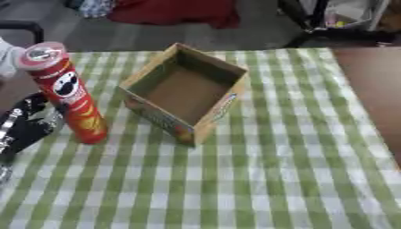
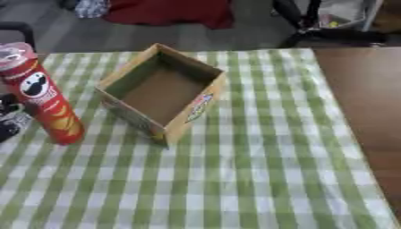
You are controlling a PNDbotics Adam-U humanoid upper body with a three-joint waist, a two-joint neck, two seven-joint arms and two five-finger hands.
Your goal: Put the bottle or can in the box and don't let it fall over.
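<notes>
1. The tall red can (image 1: 64,91) stands upright on the checked tabletop (image 1: 274,179), just left of the empty cardboard box (image 1: 186,91); being narrow and tall, it likely topples if knocked high.
2. The left hand (image 1: 27,120) sits at the can's left side; whether it grasps anything I cannot tell.
3. The box looks light, so lowering the can against its wall may shove it.
4. The right hand is out of sight.

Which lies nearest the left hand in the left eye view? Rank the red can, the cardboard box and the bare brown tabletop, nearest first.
From the left hand:
1. Red can, upright right beside it.
2. Cardboard box, mid-table, open and empty.
3. Bare brown tabletop, far right edge.
</notes>
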